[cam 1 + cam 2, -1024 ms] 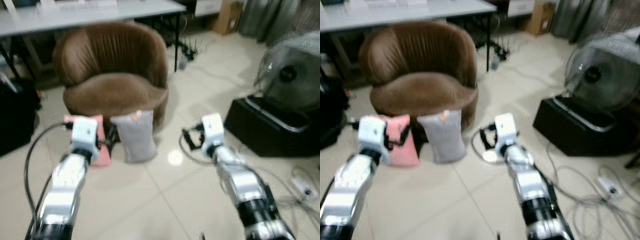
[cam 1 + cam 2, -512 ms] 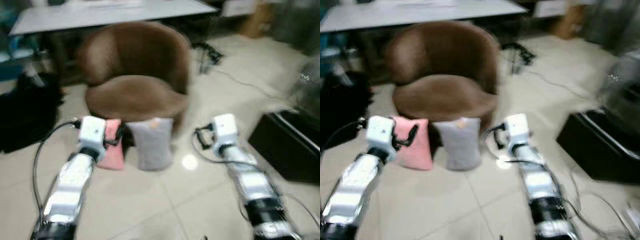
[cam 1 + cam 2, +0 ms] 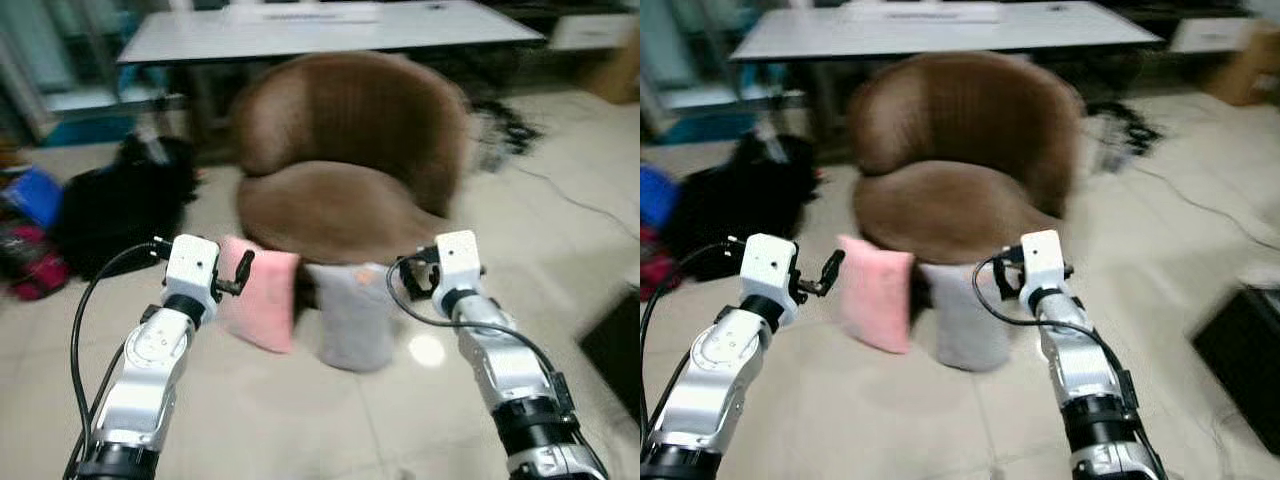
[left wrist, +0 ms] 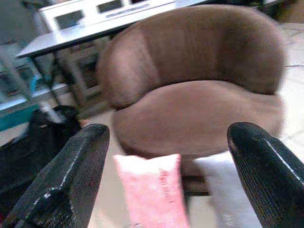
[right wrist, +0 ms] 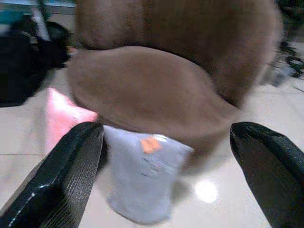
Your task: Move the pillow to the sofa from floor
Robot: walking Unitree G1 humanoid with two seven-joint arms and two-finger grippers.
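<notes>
1. Pale glossy tiled floor [image 3: 300,430] underfoot, with a long white surface [image 3: 330,25] at the back.
2. Round brown velvety tub sofa [image 3: 350,150] standing in front of that surface, its seat bare: nothing moved onto it yet, so the whole lift and placement left to do, by the look of things.
3. Black bag [image 3: 110,205] slumped on the floor to the robot's left of the sofa.
4. Grey rectangular fabric pillow [image 3: 348,315] upright on the floor, leaning against the sofa's front, small orange tag near its top in the right wrist view.
5. Pink rectangular fabric pillow [image 3: 258,305] just beside the grey one on the robot's left, also upright on the floor against the sofa base; plump and slightly tilted. Unclear from the task wording which of the two is meant.
6. Left gripper [image 4: 161,175] raised and aimed at the pink pillow, fingers spread wide, holding nothing, short of contact.
7. Right gripper [image 5: 175,175] raised toward the grey pillow, fingers likewise wide apart and empty.
</notes>
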